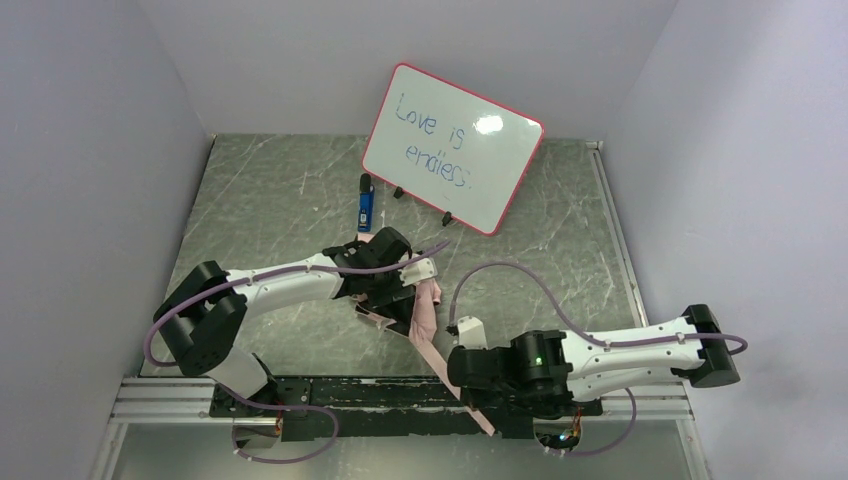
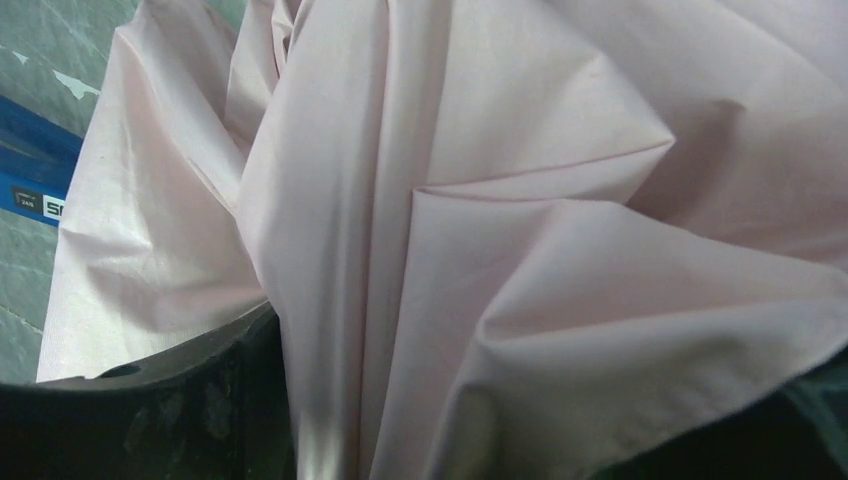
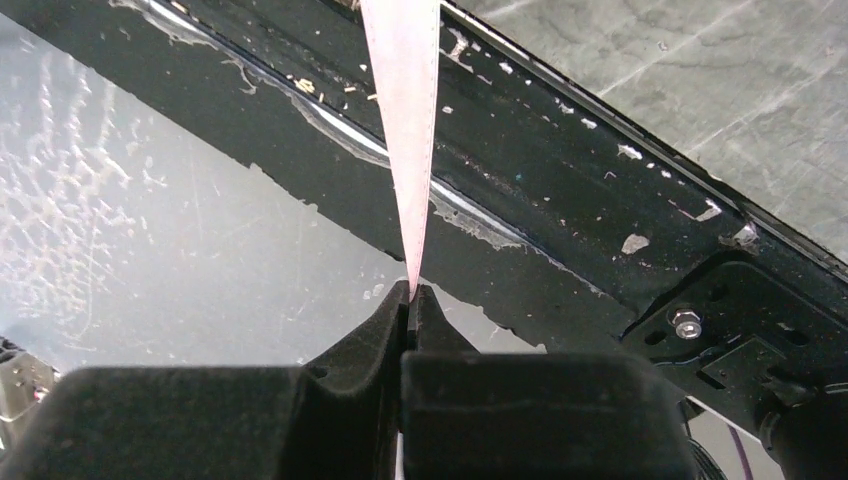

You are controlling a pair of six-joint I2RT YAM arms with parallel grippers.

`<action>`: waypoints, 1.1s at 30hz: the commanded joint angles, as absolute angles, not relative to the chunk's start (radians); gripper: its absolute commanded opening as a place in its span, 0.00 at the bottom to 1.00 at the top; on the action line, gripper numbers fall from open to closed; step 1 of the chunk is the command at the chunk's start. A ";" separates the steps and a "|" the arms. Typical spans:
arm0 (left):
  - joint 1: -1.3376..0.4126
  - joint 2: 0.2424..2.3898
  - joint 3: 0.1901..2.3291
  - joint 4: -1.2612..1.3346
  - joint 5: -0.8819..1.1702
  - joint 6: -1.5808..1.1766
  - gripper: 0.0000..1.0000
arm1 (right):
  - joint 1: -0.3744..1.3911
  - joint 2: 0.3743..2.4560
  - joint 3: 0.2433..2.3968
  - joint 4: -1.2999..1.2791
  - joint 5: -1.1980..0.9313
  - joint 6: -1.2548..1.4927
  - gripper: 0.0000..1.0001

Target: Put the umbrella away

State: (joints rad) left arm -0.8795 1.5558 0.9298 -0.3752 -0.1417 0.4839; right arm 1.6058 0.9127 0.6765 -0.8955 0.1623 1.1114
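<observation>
Your worktop (image 1: 280, 190) is dark veined stone. A red-framed whiteboard (image 1: 450, 145) with blue handwriting stands tilted near its far edge. The umbrella (image 1: 425, 310) lies collapsed toward the near edge, roughly midway between the left and right edges. Its pale pink fabric is bunched, and a narrow pink strip (image 3: 408, 150) runs from it across the black rail (image 1: 380, 390) along the near edge.

Your right claw (image 3: 410, 290) is clenched on that strip, which comes out taut from between the tips of the pressed-together fingers. Your left claw (image 1: 392, 295) reaches in from the left and sits on the bunched fabric. Pink folds fill its wrist camera, so you cannot tell how wide its fingers stand; it may be pressed into the cloth, but no grasp shows.

A blue stapler (image 1: 366, 210) lies on the worktop between the whiteboard's lower left corner and your left wrist, close beside the fabric.
</observation>
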 commanded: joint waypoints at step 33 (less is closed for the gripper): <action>-0.868 1.577 0.916 -0.351 -0.164 0.485 0.05 | 1.614 0.892 0.647 -0.889 0.190 1.145 0.02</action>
